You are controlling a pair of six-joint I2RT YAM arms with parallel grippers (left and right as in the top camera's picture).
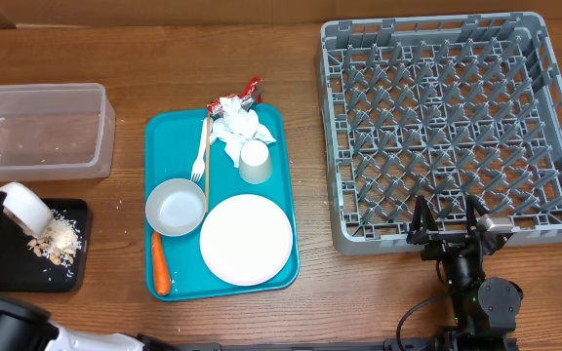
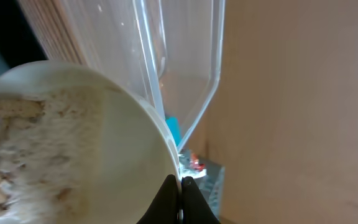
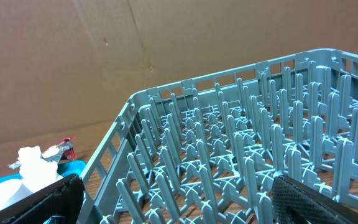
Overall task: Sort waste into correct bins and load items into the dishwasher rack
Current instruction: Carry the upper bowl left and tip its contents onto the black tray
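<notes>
Pinches one glossy white bowl (image 1: 22, 207), tilted, in the left gripper (image 2: 180, 194) over the matte black tray (image 1: 27, 279) of crumbly scraps (image 1: 57, 237). Holds the right gripper (image 1: 447, 222) agape beside one pegged grey rack (image 1: 437, 127).

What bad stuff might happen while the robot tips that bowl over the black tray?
The white bowl is tipped over the black tray, and food scraps lie near its edge, so more could spill onto the table. The left gripper pinches only the bowl's thin rim, so the bowl might slip.
</notes>
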